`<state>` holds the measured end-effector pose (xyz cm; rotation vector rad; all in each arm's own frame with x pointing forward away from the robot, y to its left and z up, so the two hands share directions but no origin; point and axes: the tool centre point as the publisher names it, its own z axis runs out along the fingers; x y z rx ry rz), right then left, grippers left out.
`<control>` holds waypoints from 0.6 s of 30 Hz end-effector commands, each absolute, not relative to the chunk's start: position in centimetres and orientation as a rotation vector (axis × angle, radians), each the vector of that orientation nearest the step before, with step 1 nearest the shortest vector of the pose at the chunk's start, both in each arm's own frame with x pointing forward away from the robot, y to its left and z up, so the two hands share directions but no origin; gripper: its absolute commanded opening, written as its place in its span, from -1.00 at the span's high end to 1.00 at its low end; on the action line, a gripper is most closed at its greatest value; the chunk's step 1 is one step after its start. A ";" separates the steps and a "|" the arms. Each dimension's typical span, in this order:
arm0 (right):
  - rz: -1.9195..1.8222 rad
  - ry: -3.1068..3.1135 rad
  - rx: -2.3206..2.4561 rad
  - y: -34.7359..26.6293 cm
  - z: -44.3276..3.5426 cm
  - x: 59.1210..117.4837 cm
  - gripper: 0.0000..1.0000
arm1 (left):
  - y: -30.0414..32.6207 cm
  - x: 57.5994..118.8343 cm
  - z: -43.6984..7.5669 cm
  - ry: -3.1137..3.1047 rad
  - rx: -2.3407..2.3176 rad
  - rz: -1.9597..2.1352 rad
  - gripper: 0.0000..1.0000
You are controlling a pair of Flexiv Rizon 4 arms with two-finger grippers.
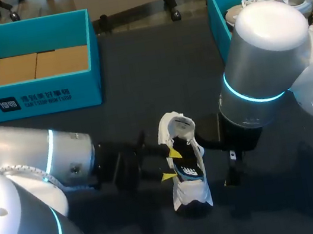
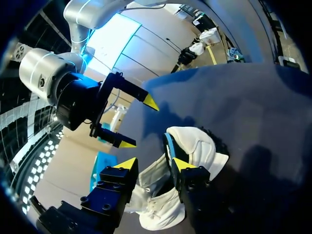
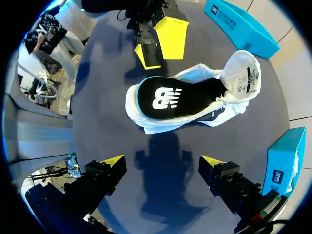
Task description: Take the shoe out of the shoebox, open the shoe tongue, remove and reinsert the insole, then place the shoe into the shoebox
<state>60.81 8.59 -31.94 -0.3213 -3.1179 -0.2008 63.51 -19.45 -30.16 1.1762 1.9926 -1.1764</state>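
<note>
Ahead of right tool (image 3: pixel 162 161): shoe (image 3: pixel 236 73) (whole insole (image 3: pixel 168 97)).

Even overhead light, moderately bright. In the head view the dark table (image 1: pixel 141 95) takes little of it, while the right arm (image 1: pixel 271 31) shows a soft sheen on its pale shell and the white shoe (image 1: pixel 188 193) reads bright. In the right wrist view the right gripper (image 3: pixel 162 160) throws a soft-edged shadow on the table just ahead of its fingers, short of the shoe; its yellow tips catch the light.
</note>
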 end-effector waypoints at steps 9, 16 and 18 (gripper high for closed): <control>-0.203 -3.118 -0.321 8.7 -32.2 60.8 -1.00 | -17.1 63.9 -27.0 2.202 1.476 -1.055 0.18; -0.203 -3.118 -0.321 8.7 -32.2 60.8 -1.00 | -15.6 63.7 -26.1 2.289 1.646 -0.953 0.14; -0.203 -3.118 -0.321 8.7 -32.2 60.8 -1.00 | -15.3 63.5 -25.9 2.297 1.707 -0.915 0.16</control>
